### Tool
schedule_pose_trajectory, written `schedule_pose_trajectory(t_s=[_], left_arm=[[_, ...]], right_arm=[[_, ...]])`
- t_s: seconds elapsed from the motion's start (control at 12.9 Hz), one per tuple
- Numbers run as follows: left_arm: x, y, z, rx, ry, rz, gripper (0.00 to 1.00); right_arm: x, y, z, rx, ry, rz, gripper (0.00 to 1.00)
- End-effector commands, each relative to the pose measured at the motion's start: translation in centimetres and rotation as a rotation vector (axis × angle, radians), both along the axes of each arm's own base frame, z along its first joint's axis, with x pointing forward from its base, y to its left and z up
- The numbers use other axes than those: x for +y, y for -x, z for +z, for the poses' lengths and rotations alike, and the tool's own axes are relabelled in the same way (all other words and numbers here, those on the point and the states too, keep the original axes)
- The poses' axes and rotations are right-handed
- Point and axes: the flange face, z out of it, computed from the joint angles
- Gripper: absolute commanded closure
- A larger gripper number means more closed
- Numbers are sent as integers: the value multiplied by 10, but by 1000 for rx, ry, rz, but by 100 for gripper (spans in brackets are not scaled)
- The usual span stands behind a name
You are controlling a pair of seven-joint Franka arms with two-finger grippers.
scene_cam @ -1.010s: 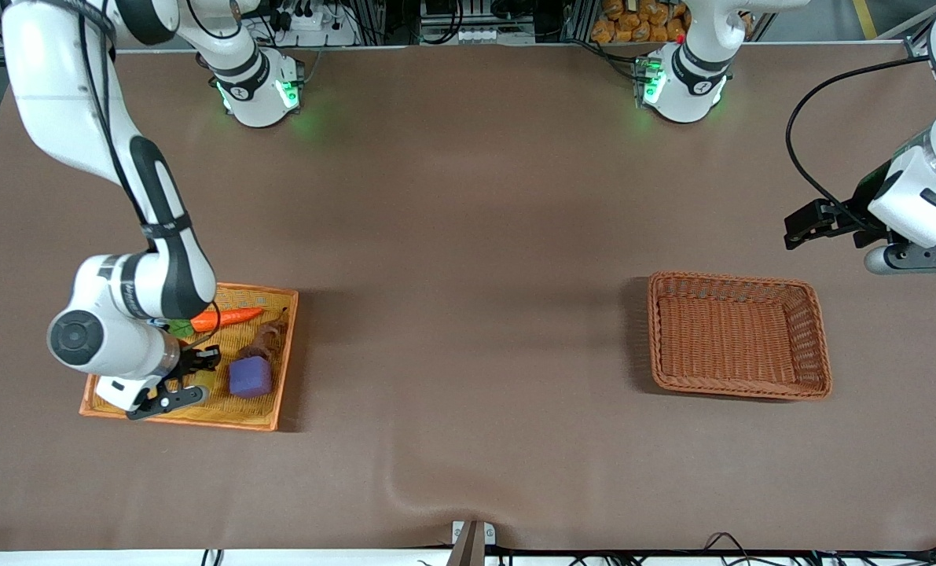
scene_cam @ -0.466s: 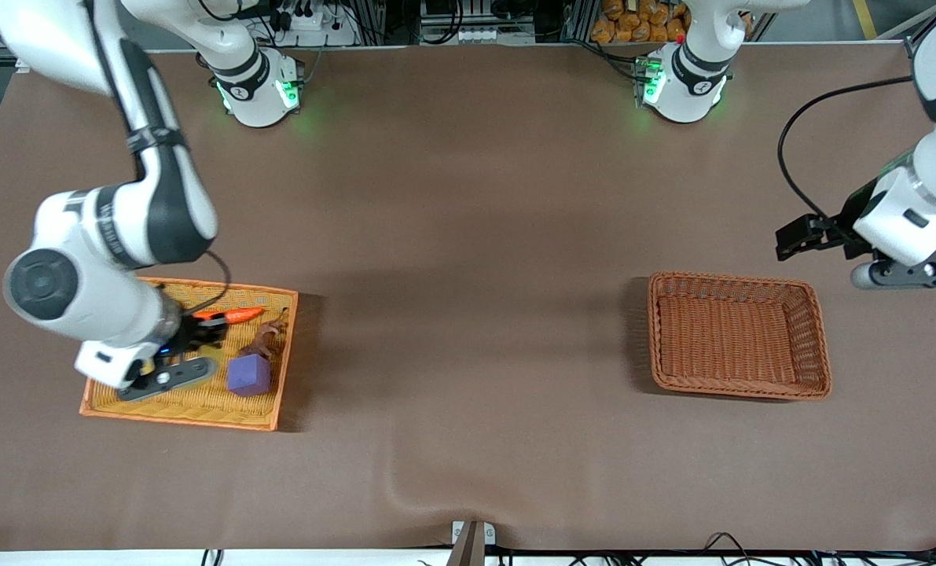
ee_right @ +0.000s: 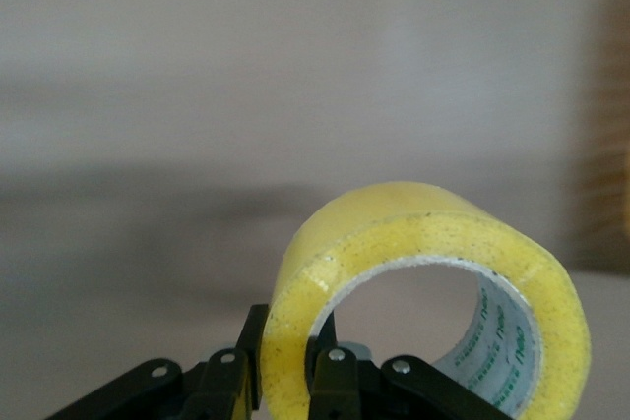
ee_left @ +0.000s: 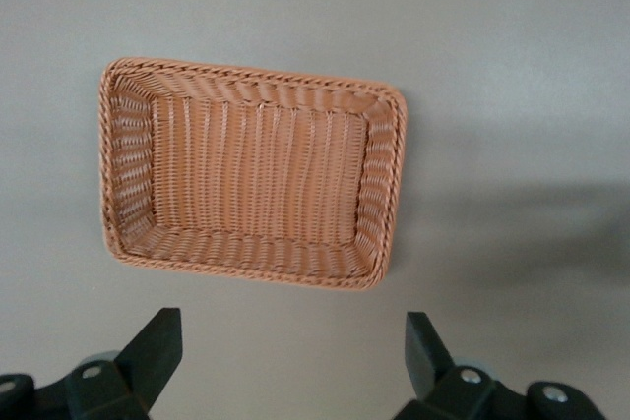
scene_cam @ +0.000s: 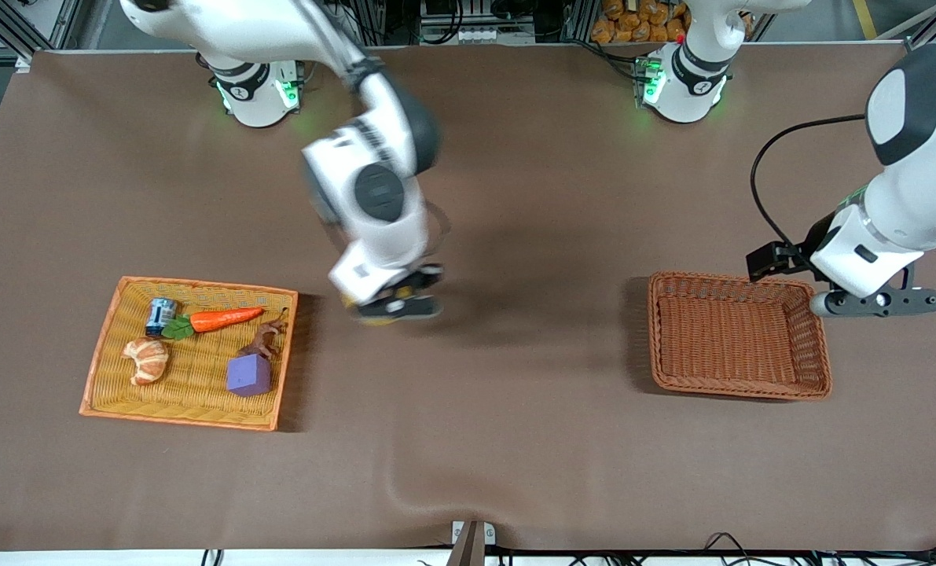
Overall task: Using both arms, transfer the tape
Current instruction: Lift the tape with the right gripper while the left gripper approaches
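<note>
Tape is out of the orange tray and up over bare table mid-way, pinched by its wall in the clamped right gripper, which a second ago was down in that tray. Handover and drop into the brown basket remain. Left gripper hovers spread wide and empty, now over the basket's edge.

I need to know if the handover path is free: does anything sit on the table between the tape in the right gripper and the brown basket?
Nothing visible does: only bare table lies between the tape, held by the right gripper, and the brown basket.
</note>
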Motion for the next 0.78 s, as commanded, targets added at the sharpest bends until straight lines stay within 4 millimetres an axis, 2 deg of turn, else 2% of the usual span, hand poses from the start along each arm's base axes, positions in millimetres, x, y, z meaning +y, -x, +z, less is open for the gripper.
schedule_pose_trajectory(t_s=[0.0, 0.16, 0.31, 0.39, 0.47, 0.54, 0.7], left_arm=[[-40, -8, -22, -10, 19, 36, 0], [-53, -10, -37, -4, 10, 44, 0], [-56, -13, -51, 10, 0, 38, 0], [-57, -16, -60, 16, -1, 38, 0], [-60, -18, -69, 17, 5, 39, 0], [-65, -21, -80, 8, 10, 32, 0], [-81, -21, -109, -11, 24, 17, 0]], right_arm=[[47, -12, -38, -42, -193, -83, 100], [83, 5, -67, -75, -281, -138, 100], [106, 21, -104, -92, -311, -170, 96], [110, 25, -111, -99, -324, -172, 63], [115, 31, -109, -98, -327, -163, 1], [113, 26, -85, -103, -345, -169, 0], [71, -3, -41, -48, -273, -166, 0]])
